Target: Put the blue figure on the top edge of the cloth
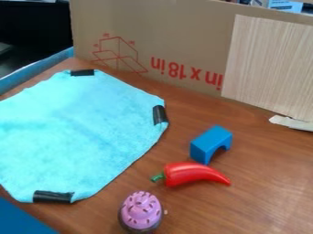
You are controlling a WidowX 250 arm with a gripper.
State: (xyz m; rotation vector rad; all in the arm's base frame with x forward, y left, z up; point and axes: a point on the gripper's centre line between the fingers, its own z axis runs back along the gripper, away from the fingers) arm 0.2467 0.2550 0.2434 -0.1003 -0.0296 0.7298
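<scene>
Blue and arched, the figure (209,140) stands on the table (269,160), long axis from eight to two o'clock; the cloth's (79,123) top edge lies toward ten. Its bearing from the jaws, their spread and any hold, I cannot tell.

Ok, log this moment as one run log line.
item: blue arch block on table | goal: top edge of cloth | status: off cloth, not placed | nearby: red pepper, pink-topped toy cupcake
</scene>
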